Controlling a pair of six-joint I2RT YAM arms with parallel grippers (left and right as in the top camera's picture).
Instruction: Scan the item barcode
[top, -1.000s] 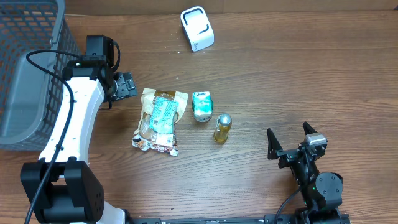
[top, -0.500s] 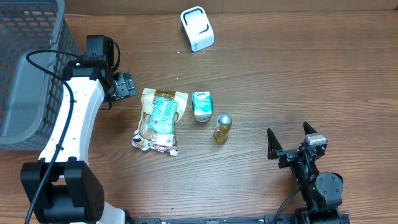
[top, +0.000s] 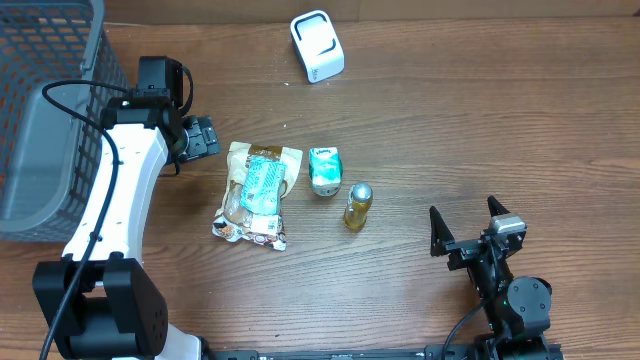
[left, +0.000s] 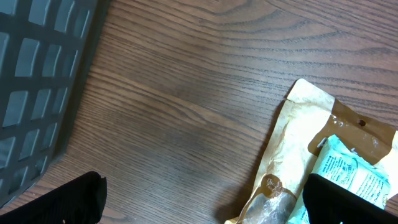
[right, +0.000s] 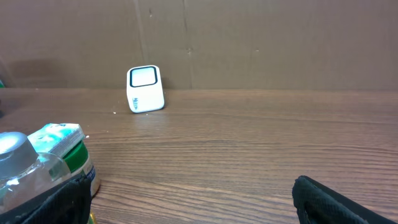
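Observation:
Three items lie mid-table: a tan and teal snack bag (top: 258, 192), a small green-and-white container (top: 324, 170) and a little bottle of yellow liquid with a silver cap (top: 357, 206). The white barcode scanner (top: 317, 46) stands at the far edge. My left gripper (top: 204, 137) hovers open just left of the bag's top. In the left wrist view, the left gripper (left: 205, 205) has one finger over the snack bag (left: 298, 149). My right gripper (top: 462, 207) stands open near the front right, holding nothing. The right wrist view shows the scanner (right: 145, 88) far off, and the bottle (right: 22, 165) at the left.
A grey mesh basket (top: 40, 100) fills the far left corner, and its wall (left: 37, 74) shows close by in the left wrist view. Bare wood stretches between the items and the right gripper (right: 193, 205).

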